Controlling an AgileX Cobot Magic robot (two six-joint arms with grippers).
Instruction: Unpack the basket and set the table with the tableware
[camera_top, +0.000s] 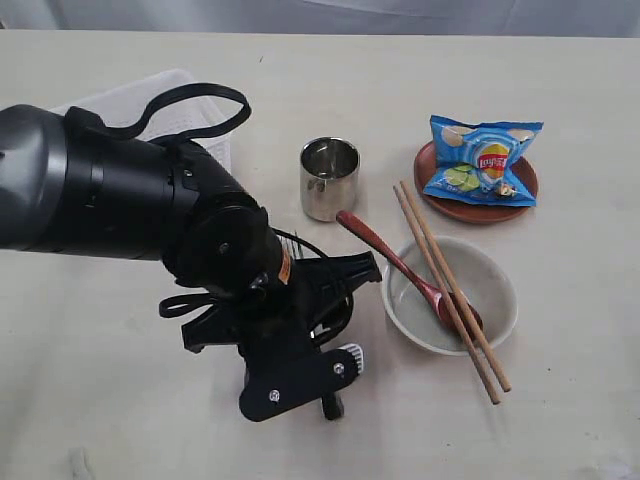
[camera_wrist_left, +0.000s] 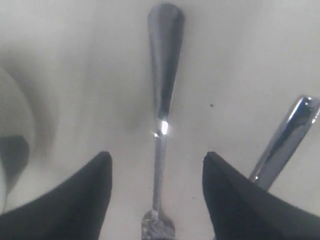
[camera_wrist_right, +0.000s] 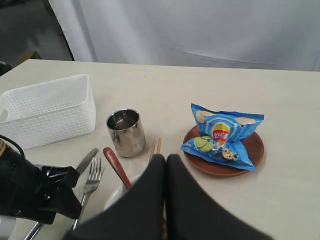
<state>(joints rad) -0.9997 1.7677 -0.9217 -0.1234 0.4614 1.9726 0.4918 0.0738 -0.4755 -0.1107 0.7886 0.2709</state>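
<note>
In the left wrist view my left gripper is open just above the table. The steel fork lies flat between its fingers, touched by neither. The knife lies beside it, outside the jaws. The right wrist view shows fork and knife side by side left of the bowl. The wooden spoon and the chopsticks rest in and across the bowl. The steel cup stands upright. My right gripper is shut and holds nothing.
The white basket stands at the back left, half hidden by my left arm in the exterior view. A blue chip bag lies on the brown plate at the back right.
</note>
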